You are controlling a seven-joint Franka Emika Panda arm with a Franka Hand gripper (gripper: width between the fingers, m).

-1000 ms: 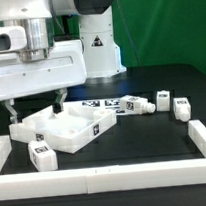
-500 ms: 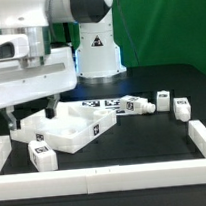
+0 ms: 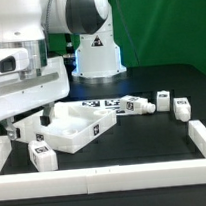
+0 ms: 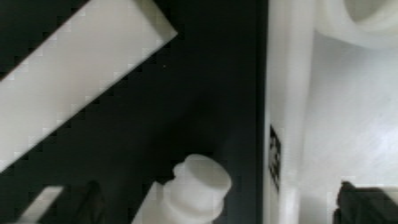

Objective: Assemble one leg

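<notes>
Fingers (image 3: 15, 130): apart and clamped on nothing; in the wrist view they stand either side of a rounded white peg end, with dark gaps on both sides.
Gripper (image 3: 31, 125): low over the worktop, close to the edge at the exterior view's left, just beside the tabletop's side.
Leg (image 3: 40, 153): lying on its side near the corner where the near edge meets the edge at the exterior view's left, just in front of the tabletop and not joined to it (it is probably the peg the wrist camera sees, but I cannot confirm that).
Tabletop (image 3: 75, 130): lies hollow side up toward that same corner; no leg shows fitted to it.
Other legs (image 3: 181, 108): three alike lie loose toward the edge at the exterior view's right, well apart from the tabletop.
Marker board (image 3: 106, 104): flat toward the far edge, behind the tabletop.
Progress: early, in my judgement. Nothing is grasped and nothing is joined. What is left is to close on the leg, lift it, carry it to a tabletop corner and seat it there.
</notes>
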